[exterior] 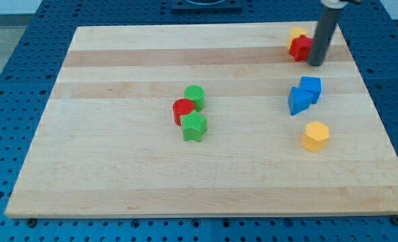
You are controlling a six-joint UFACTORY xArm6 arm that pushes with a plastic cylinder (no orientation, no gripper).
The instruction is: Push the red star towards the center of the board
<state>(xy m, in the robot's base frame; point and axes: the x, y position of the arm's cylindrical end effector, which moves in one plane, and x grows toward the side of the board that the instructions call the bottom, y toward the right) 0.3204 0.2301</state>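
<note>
The red star [299,47] lies near the board's top right corner, touching a yellow block [297,33] just above it. My tip [316,64] is at the red star's lower right side, close to it or touching; the dark rod rises up out of the view's top. The board [118,168] is light wood.
A green cylinder [195,97], a red cylinder [183,109] and a green star [194,126] cluster near the board's middle. Two blue blocks [310,87] [297,100] sit together below my tip. A yellow hexagonal block [315,136] lies further down on the right.
</note>
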